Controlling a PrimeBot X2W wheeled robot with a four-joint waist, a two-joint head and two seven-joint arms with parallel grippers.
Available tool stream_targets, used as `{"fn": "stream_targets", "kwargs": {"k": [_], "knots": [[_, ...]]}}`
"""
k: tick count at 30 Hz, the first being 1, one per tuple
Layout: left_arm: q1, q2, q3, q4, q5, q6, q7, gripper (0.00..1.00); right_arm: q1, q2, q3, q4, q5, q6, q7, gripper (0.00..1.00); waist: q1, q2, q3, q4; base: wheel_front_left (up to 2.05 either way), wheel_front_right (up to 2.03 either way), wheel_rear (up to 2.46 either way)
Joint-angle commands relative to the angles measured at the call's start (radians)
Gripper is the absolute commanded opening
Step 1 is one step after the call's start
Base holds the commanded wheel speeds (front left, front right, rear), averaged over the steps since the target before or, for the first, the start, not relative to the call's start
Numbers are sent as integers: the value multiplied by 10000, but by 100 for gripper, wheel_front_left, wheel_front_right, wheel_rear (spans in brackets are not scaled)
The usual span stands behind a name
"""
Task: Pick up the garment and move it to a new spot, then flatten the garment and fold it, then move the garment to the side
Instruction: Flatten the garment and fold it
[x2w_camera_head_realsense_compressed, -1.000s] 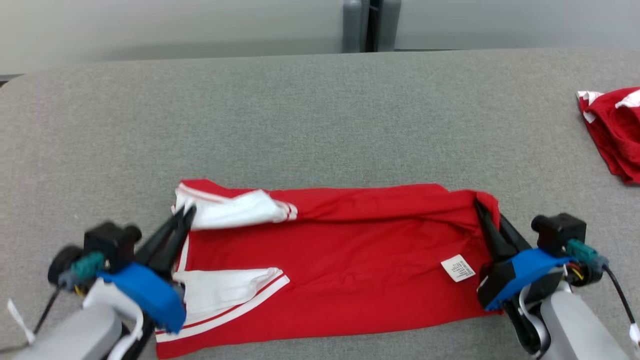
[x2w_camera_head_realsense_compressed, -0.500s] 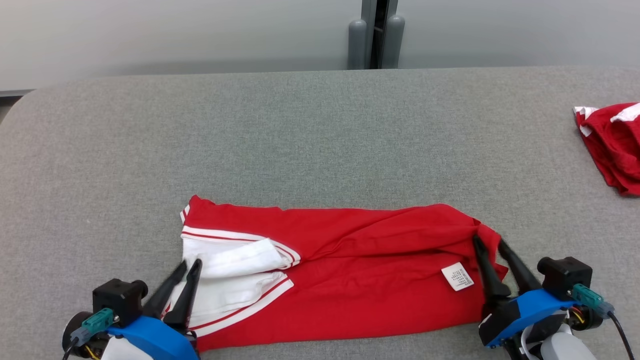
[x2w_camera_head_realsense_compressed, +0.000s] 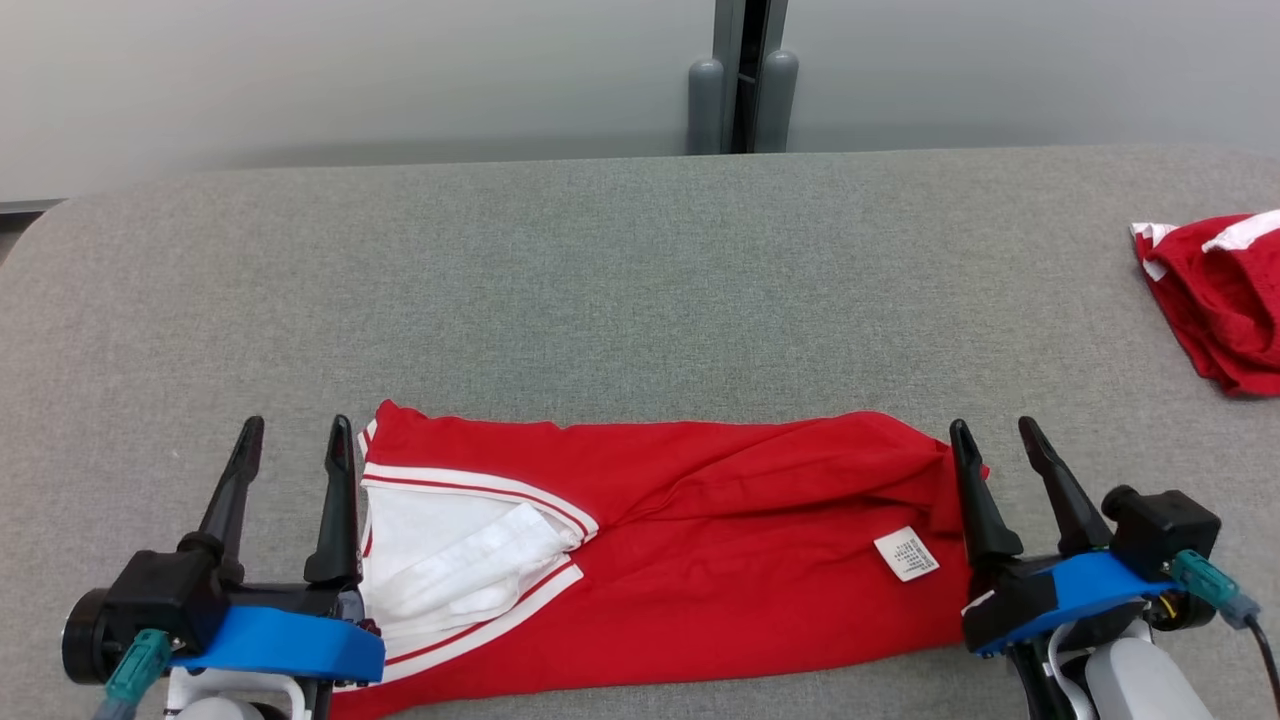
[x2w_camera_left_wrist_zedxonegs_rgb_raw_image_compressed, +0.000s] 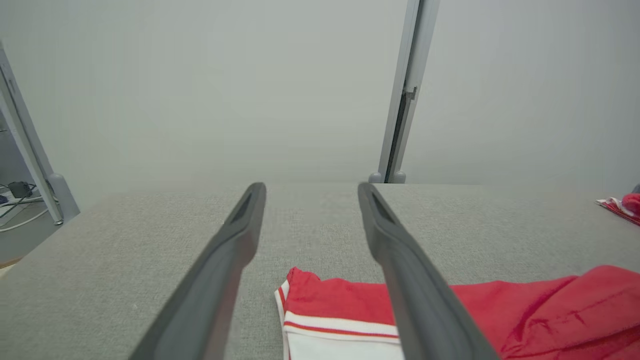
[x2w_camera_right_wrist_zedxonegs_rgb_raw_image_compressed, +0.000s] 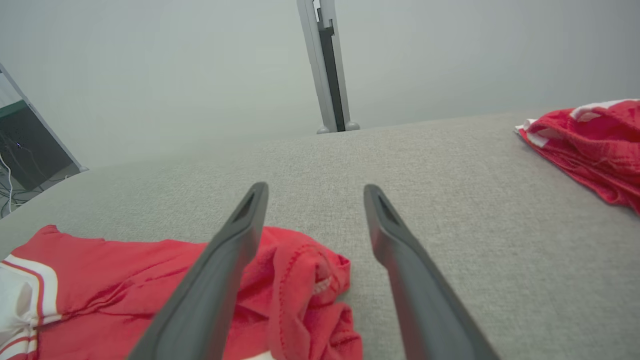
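At the near left, the left end effector (x2w_camera_head_realsense_compressed: 298, 428) hovers well above the grey desk (x2w_camera_head_realsense_compressed: 620, 280), its two dark fingers spread wide with nothing between them; its right-hand finger stands just beside the left edge of the garment (x2w_camera_head_realsense_compressed: 720, 560). In the left wrist view, the same end effector (x2w_camera_left_wrist_zedxonegs_rgb_raw_image_compressed: 310, 187) points toward the far edge of the desk, and the garment's (x2w_camera_left_wrist_zedxonegs_rgb_raw_image_compressed: 340, 305) striped corner shows low between the fingers. The garment is red and lies folded into a long band along the near edge of the desk, with white, red-striped trim (x2w_camera_head_realsense_compressed: 460, 560) at its left end and a small white label (x2w_camera_head_realsense_compressed: 907, 553) toward its right end, which is bunched and wrinkled. The right end effector (x2w_camera_head_realsense_compressed: 994, 428) is also wide open and empty, its left-hand finger over that bunched end and the other over bare desk. A second red garment (x2w_camera_head_realsense_compressed: 1225, 300) lies crumpled at the far right, well apart.
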Motion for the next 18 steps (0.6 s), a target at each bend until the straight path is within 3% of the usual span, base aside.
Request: {"fn": "stream_targets", "kwargs": {"k": [1, 10, 18], "knots": [[177, -155, 224, -79, 262, -90, -37, 100, -127, 99, -41, 142, -117, -7, 60, 100, 0, 0, 8, -3, 0, 0, 0], [824, -1858, 2508, -142, 2307, -1194, -38, 100, -427, 505, -64, 1970, -129, -5, 534, 100, 0, 0, 83, 16, 0, 0, 0], [1011, -2693, 3847, 173, 3298, -2137, -38, 100, -714, 797, 185, 3382, 205, -5, 220, 100, 0, 0, 132, -54, 0, 0, 0]]}}
